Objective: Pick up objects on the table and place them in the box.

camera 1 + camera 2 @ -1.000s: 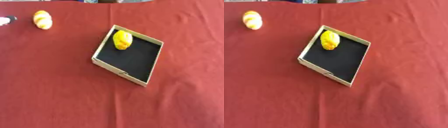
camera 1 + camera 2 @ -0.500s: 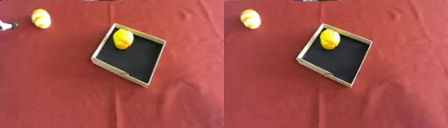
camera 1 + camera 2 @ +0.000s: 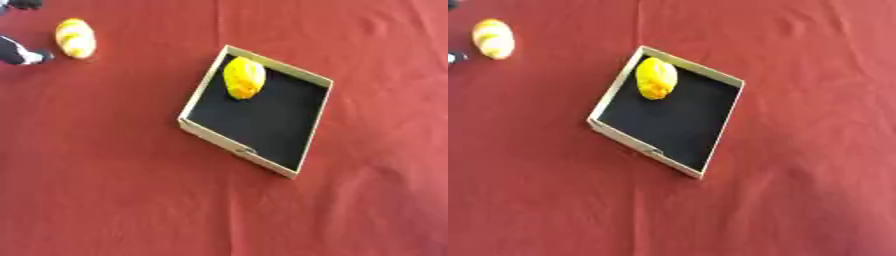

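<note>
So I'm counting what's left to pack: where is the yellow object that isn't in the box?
The loose yellow object lies on the red cloth at far left, left of the box, just right of the left hand.

box (image 3: 194, 126) mid-table, set askew | one bun (image 3: 244, 77) inside it, in the far-left corner | second bun (image 3: 75, 37) on the cloth (image 3: 105, 190), well left and behind | left hand (image 3: 21, 54) just left of that bun

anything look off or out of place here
Nothing spilled or damaged. The box sits askew on the red cloth, one yellow piece in its far corner. A second yellow piece lies outside at far left, by the left hand.
</note>
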